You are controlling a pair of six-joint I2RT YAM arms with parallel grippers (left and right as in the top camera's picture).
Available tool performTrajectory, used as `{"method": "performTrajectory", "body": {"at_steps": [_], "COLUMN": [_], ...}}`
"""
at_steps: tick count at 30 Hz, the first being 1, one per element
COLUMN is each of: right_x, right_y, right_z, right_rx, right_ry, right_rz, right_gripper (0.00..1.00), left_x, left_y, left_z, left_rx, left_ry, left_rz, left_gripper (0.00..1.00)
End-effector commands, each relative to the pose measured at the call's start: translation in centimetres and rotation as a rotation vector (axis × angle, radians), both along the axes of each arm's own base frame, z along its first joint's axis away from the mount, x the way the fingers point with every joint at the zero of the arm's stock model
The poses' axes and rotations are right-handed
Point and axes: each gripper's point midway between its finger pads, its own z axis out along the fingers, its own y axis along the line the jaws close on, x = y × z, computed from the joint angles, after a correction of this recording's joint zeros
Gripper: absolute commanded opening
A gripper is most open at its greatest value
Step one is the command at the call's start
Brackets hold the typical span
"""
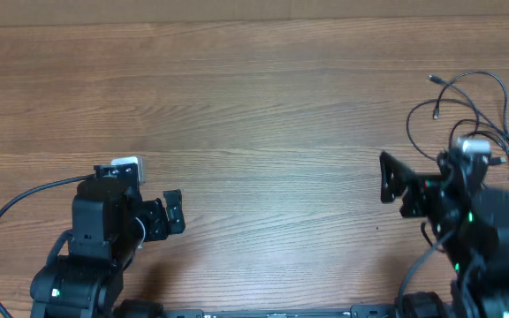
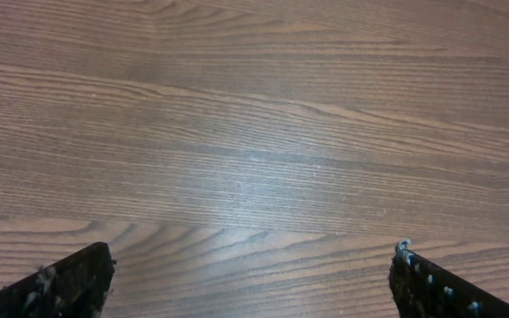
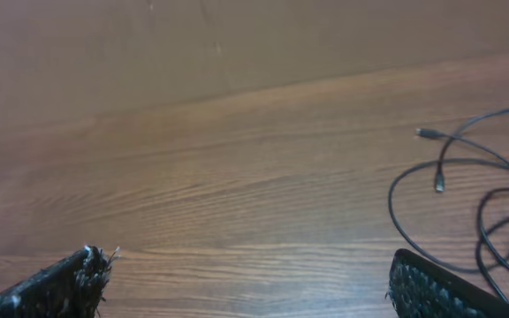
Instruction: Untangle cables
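Left end effector (image 1: 177,212) is released. In the left wrist view (image 2: 253,265) the two black fingers (image 2: 69,283) sit at the bottom corners, spread wide, with just wood-grain desk (image 2: 254,132) between them. It hangs well above the near-left part of the desk (image 1: 254,106), pointing in toward the middle. The arm is folded up behind it near the front edge, with a little white block (image 1: 126,166) on the wrist. A thick black lead (image 1: 7,216) curves off the arm to the left.

Right end effector (image 1: 394,193) is released too. The right wrist cam (image 3: 250,265) shows its fingers (image 3: 60,287) far apart, again with only desk (image 3: 237,194) in the gap. From overhead it's on the near-right side, pointing left toward the centre, and the arm is bunched up behind it at the right edge. There are green lights on both arms.

The cables (image 1: 505,97) are over at the far right of the desk, just beyond the right arm's wrist. They're thin black cords in loose overlapping loops. A couple of small plug ends (image 1: 435,111) stick out on the side toward the middle. Some strands run in behind the wrist, and I can't see where they end.

In the right wrist view the cables (image 3: 482,212) lie off to the right, outside the gap. One big loop sweeps close past the right-hand finger, but I can't tell if it touches. One plug tip sits just inside that loop's left side, the other just outside it, beyond its far side.

Past the far edge of the desk there's a plain brown panel (image 3: 237,44).
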Motion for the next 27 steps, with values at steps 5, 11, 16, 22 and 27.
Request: {"method": "performTrajectory", "body": {"at_steps": [5,11,16,22,27], "right_x": [-1.7,-1.3,-1.4,-1.5,-1.2], "right_y": [-0.9,-0.9,-0.9,-1.4,-2.2], "right_z": [0.6,-0.3,-0.5,-1.2,-1.7], "right_rx": [0.010,0.032,0.049,0.048,0.044], "right_ry": [-0.205,-0.381,-0.520,-0.600,-0.677], "right_rz": [-0.036,-0.036,-0.037,-0.062,-0.094], "right_gripper": [1.00,1.00,1.00,1.00,1.00], "left_x": [0.0,0.0,0.0,0.0,0.0], "left_y": [0.1,0.1,0.1,0.1,0.1], "left_z": [-0.5,-0.5,-0.5,-0.5,-0.5], "left_rx": [0.020,0.020,0.020,0.019,0.020], "left_ry": [0.010,0.010,0.010,0.010,0.010], "left_rz": [-0.007,-0.007,-0.007,-0.007,-0.007], "left_gripper": [0.99,0.99,0.99,1.00,1.00]}}
